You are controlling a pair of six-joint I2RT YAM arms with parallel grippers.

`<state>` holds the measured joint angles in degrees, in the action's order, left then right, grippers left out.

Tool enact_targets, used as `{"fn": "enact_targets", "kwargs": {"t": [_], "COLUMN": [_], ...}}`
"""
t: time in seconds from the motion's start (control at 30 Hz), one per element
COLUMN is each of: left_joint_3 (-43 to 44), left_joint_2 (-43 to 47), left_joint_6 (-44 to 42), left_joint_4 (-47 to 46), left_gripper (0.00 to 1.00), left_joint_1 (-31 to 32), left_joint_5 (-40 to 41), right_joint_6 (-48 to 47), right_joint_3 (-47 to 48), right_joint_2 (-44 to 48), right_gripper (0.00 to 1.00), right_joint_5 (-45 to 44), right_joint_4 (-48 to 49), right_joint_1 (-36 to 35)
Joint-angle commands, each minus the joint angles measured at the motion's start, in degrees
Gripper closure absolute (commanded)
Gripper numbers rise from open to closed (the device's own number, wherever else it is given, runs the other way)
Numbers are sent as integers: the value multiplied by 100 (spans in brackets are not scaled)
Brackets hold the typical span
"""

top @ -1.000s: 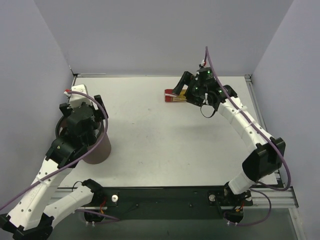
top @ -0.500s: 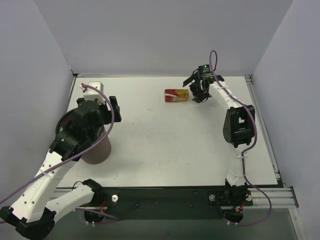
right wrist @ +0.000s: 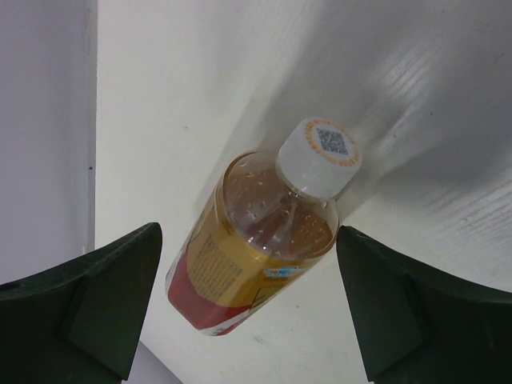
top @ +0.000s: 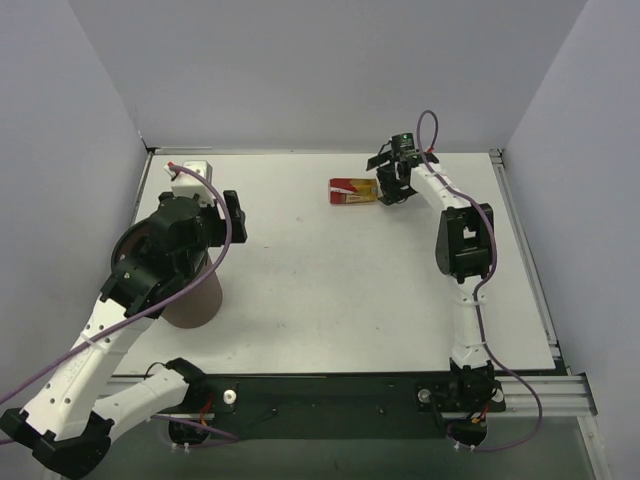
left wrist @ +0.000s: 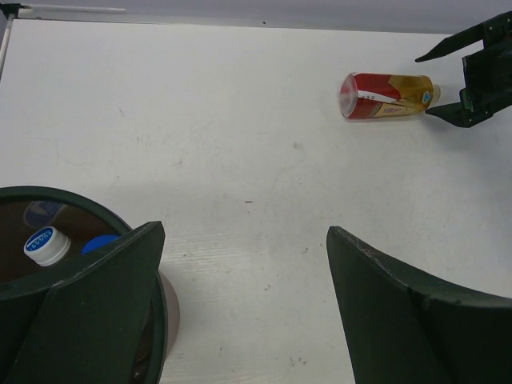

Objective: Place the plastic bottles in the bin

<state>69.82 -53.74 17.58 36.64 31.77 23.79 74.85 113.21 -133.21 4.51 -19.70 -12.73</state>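
On the white desk (top: 330, 270), the open right fingers (right wrist: 104, 296) have moved from above the red-and-yellow-labelled bottle (top: 353, 190) to its cap end, apparently pre-grasp, while the open, empty left fingers (left wrist: 400, 304) hover at the bin (top: 200, 305).

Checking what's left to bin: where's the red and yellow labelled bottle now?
In the top view, the red-and-yellow-labelled bottle lies on its side on the table, far and right of centre, its cap facing the open right gripper beside it.

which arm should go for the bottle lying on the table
Right. Its open tool flanks the cap end of the red-and-yellow bottle; the left tool hangs open by the bin, far across the table.
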Motion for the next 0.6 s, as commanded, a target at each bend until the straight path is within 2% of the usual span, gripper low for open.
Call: {"fn": "enact_targets", "kwargs": {"t": [0.0, 0.23, 0.33, 0.43, 0.47, 0.53, 0.57], "left_joint_3": [277, 260, 260, 251, 243, 225, 216], "left_joint_2": [-102, -181, -225, -234, -234, -234, -234], "left_joint_6": [-97, -159, -167, -168, -168, -159, -150], "left_joint_4": [-166, -219, -236, -245, -245, -237, -228], "left_gripper": [6, 6, 6, 7, 7, 6, 7], "left_joint_1": [-4, -4, -4, -13, -13, -13, -13], "left_joint_5": [-94, -76, -76, -76, -76, -68, -94], "right_joint_6": [372, 381, 355, 215, 127, 30, -31], "right_joint_3": [360, 764, 791, 694, 650, 466, 387], "right_joint_2": [-223, -627, -707, -681, -654, -593, -505], "right_gripper": [15, 17, 22, 41, 52, 62, 75], "right_joint_5": [-82, -30, 23, 41, 32, 76, 102], "right_joint_4": [-25, -25, -25, -25, -25, 28, 63], "right_joint_1": [-19, -80, -89, -115, -124, -142, -133]}}
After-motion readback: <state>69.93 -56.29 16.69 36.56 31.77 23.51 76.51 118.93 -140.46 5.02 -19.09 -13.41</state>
